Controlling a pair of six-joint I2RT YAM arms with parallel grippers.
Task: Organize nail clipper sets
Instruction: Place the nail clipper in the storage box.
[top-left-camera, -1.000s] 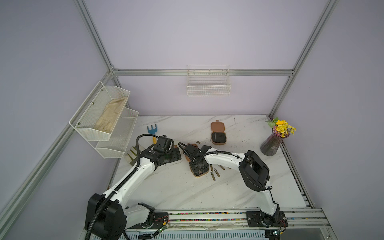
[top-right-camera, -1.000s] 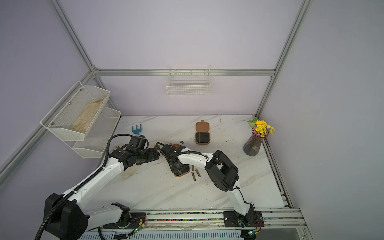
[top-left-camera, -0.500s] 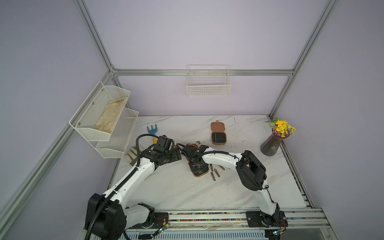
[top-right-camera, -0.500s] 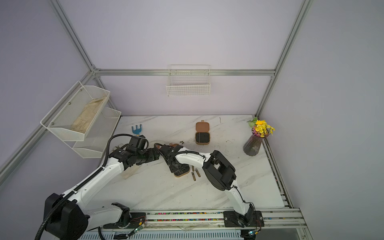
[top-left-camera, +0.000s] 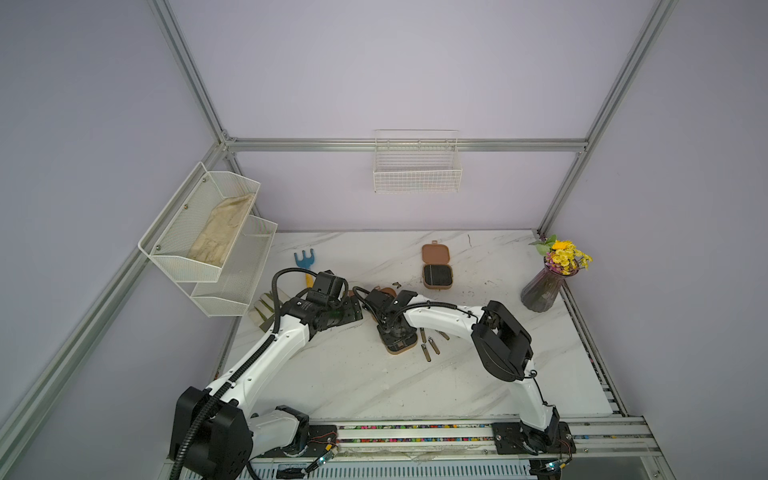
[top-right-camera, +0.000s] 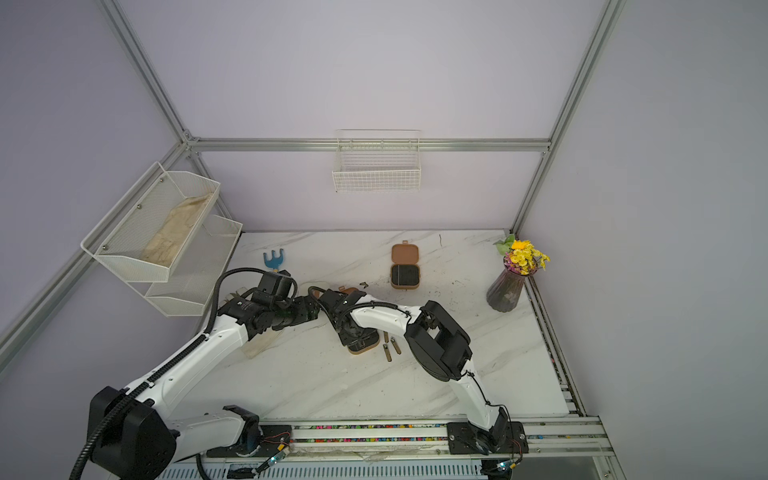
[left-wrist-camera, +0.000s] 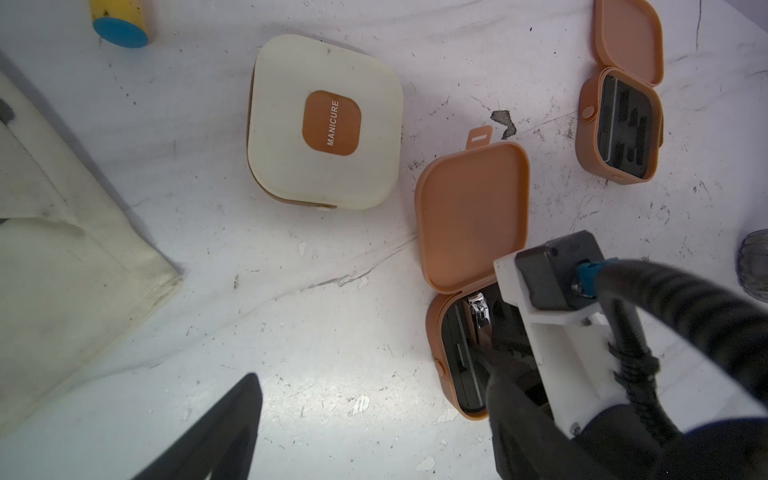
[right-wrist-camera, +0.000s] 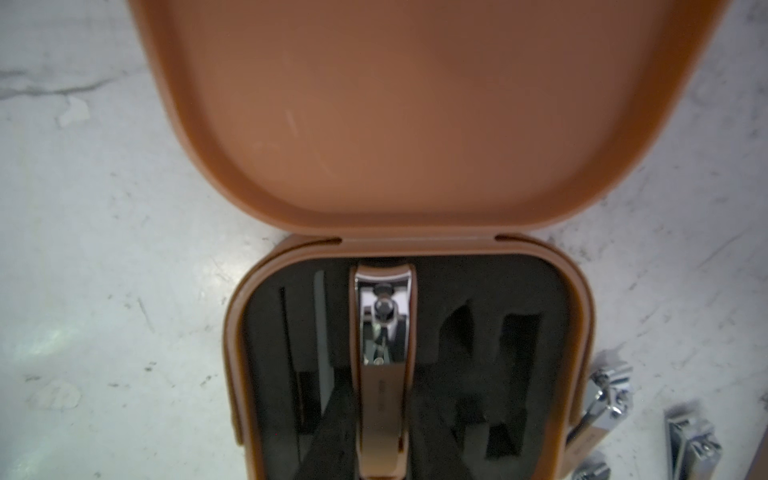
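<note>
An open brown case (top-left-camera: 401, 345) (top-right-camera: 365, 347) lies mid-table, its lid (right-wrist-camera: 415, 124) flat behind it. My right gripper (right-wrist-camera: 382, 399) (top-left-camera: 394, 330) reaches down into its black lining, shut on a bronze-handled clipper (right-wrist-camera: 384, 374) (left-wrist-camera: 480, 311) that sits in a slot. Loose clippers (top-left-camera: 430, 347) (right-wrist-camera: 606, 399) lie on the table beside the case. A second open brown case (top-left-camera: 437, 270) (left-wrist-camera: 615, 133) lies farther back. In the left wrist view a shut cream case (left-wrist-camera: 324, 120) rests on the table. Just left of the case, my left gripper (left-wrist-camera: 374, 436) (top-left-camera: 351, 311) hovers open and empty.
A blue-and-yellow toy rake (top-left-camera: 305, 259) lies at the back left. A pale cloth (left-wrist-camera: 62, 232) covers the left edge of the table. A vase of flowers (top-left-camera: 544, 291) stands at the right edge. White wire shelves (top-left-camera: 208, 232) and a basket (top-left-camera: 417, 166) hang on the walls.
The right arm's elbow has drifted slightly left while its gripper stays in the case. The left arm has not moved.
</note>
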